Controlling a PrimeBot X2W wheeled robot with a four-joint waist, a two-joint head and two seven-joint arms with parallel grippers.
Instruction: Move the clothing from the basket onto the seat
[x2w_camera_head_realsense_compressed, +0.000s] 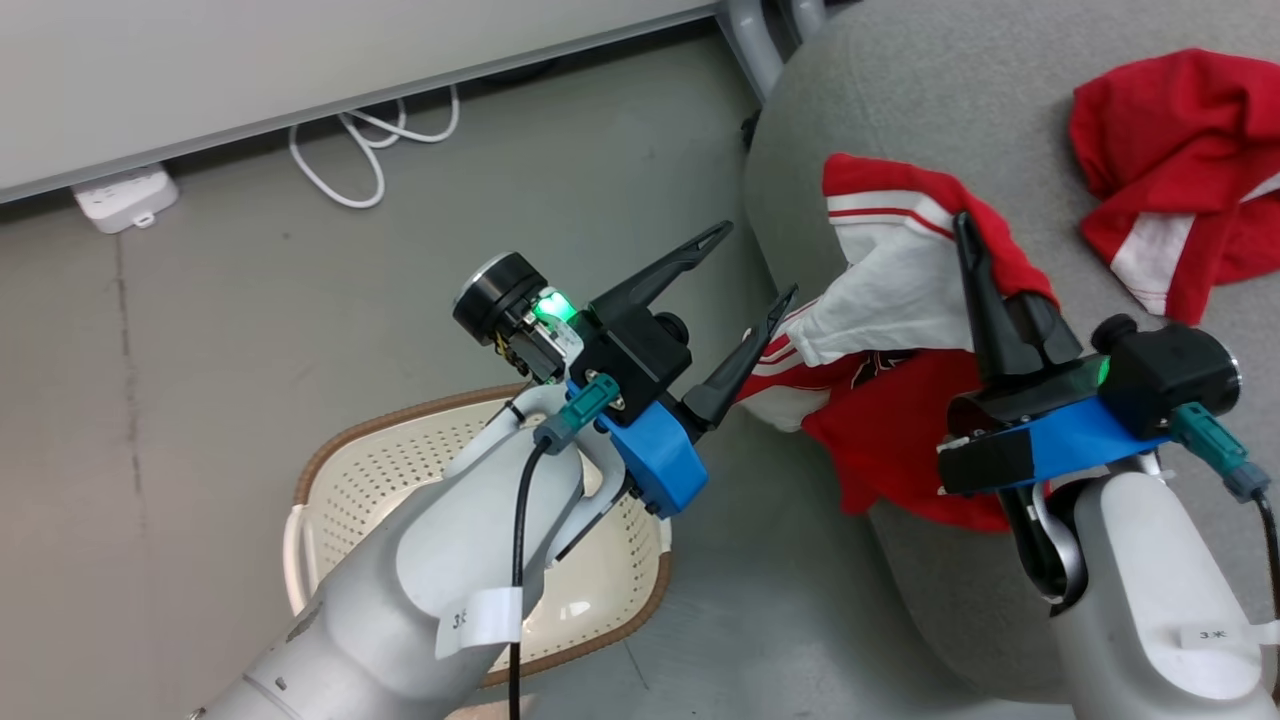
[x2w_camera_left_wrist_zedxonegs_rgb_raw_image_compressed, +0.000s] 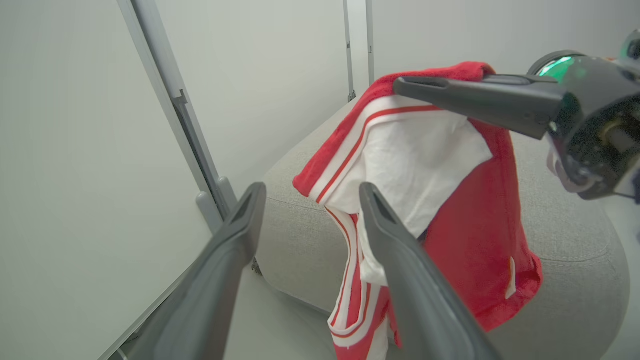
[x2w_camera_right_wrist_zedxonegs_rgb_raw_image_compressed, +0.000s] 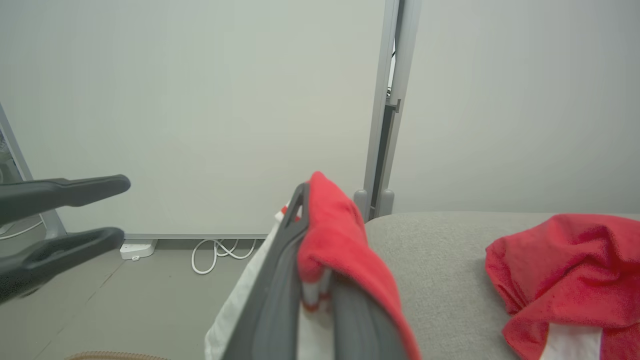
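The clothing is in two pieces: the first garment (x2w_camera_head_realsense_compressed: 1170, 180) lies crumpled on the seat (x2w_camera_head_realsense_compressed: 900, 80), well back from the edge, and the second garment (x2w_camera_head_realsense_compressed: 900, 300) hangs from your right gripper (x2w_camera_head_realsense_compressed: 968, 235), whose fingers are pinched tight on a fold of red cloth. That piece drapes over the seat's rounded front corner, and its striped lower part dangles down the side toward the floor (x2w_camera_head_realsense_compressed: 250, 300) — so it is only half on. Your left gripper (x2w_camera_head_realsense_compressed: 757, 262) stands wide apart and holds nothing, its fingertips just beside the striped hem. What shows of the basket (x2w_camera_head_realsense_compressed: 370, 480) past the left arm (x2w_camera_head_realsense_compressed: 480, 560) has no cloth in it. To finish this step well, carry the right gripper further in over the seat before letting go, so the hanging tail is dragged up onto the flat top — release at the edge and the tail's weight could pull it off. Keep the left fingers clear of the hem as you go.
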